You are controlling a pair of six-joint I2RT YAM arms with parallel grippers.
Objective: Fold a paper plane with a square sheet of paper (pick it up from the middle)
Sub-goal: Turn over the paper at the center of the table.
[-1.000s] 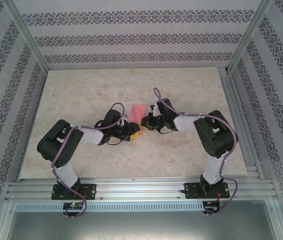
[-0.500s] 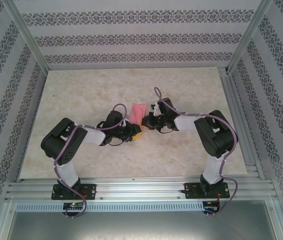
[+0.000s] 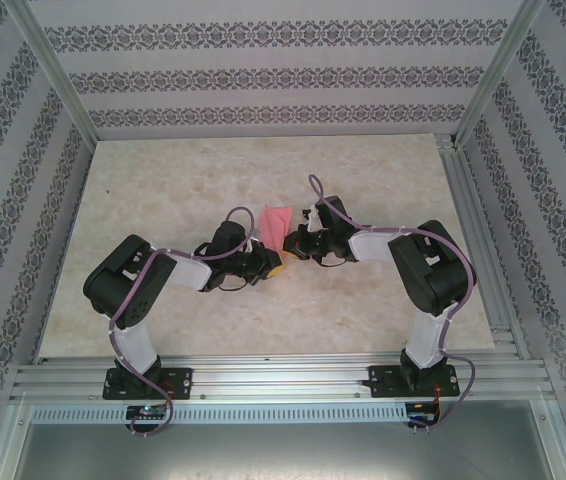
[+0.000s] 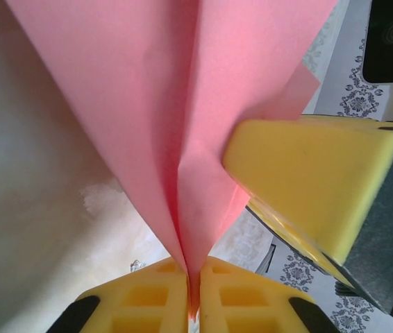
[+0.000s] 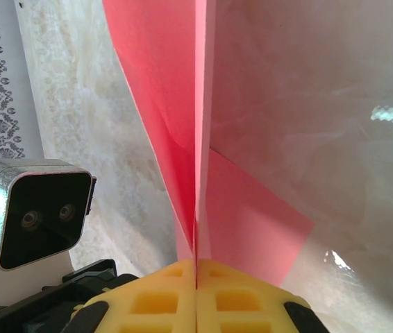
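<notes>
Clamping pink paper: L gripper, R gripper; marbled table beneath.

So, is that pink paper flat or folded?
Folded. The pink paper sheet has a sharp centre crease, and both halves meet where the left gripper pinches it.

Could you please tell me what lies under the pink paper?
The marbled table shows beneath the paper, which the left fingers and right fingers pinch. The patch directly behind the sheet is covered.
</notes>
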